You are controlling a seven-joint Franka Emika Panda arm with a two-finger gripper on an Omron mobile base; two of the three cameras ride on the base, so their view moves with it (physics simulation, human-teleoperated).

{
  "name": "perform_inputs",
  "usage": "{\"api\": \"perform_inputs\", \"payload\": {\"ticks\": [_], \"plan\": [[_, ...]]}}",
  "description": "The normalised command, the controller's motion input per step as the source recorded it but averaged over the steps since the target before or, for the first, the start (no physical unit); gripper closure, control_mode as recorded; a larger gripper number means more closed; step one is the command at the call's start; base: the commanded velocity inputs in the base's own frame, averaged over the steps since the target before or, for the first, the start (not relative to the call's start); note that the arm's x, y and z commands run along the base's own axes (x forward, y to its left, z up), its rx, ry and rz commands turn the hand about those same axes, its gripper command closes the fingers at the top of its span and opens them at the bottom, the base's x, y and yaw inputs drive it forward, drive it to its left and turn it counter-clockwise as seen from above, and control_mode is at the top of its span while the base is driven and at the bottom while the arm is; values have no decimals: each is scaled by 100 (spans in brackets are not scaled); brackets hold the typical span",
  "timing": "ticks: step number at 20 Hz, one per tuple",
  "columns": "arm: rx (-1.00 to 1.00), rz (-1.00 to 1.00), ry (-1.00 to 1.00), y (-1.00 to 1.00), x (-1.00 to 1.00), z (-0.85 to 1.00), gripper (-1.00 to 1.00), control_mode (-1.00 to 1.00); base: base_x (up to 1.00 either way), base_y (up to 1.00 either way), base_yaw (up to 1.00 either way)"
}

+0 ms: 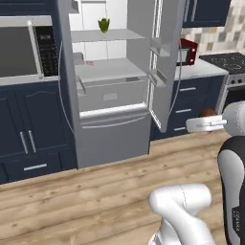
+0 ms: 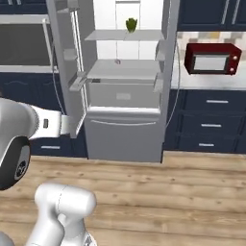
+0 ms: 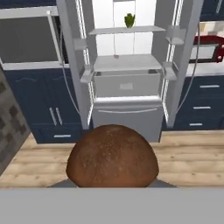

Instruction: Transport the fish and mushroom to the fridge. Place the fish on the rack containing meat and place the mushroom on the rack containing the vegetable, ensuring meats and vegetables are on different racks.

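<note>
A brown, speckled mushroom (image 3: 112, 155) sits right in front of the hand camera, with my gripper (image 1: 203, 119) shut on it; its cap hides the fingertips. In the left base view the mushroom (image 1: 206, 112) peeks over the white hand at the right. The fridge (image 3: 127, 118) stands ahead with both doors open. A green vegetable (image 3: 129, 20) sits on the upper rack (image 3: 127, 30). On the lower rack (image 3: 124, 63) lies a small pink piece of meat (image 3: 116, 56). The fish is out of view.
The open fridge doors (image 1: 165, 62) (image 2: 72, 62) jut out on both sides. A built-in microwave (image 1: 26, 48) is left of the fridge. A red microwave (image 2: 213, 58) stands on the right counter, beside a stove (image 1: 229, 62). Wooden floor (image 2: 168, 192) lies between me and the fridge.
</note>
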Motion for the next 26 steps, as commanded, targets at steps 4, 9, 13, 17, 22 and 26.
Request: {"api": "perform_inputs", "payload": {"ticks": [4, 9, 13, 17, 22, 26], "plan": [[0, 0, 0, 0, 0, 0, 100, 100, 100, -13, 24], [0, 0, 0, 0, 0, 0, 100, 100, 100, -11, 26], [0, 0, 0, 0, 0, 0, 100, 100, 53, -19, 7], [0, 0, 0, 0, 0, 0, 100, 100, 45, -55, 2], [0, 0, 0, 0, 0, 0, 100, 100, 84, -18, 1], [0, 0, 0, 0, 0, 0, 100, 100, 100, 19, 0]]}}
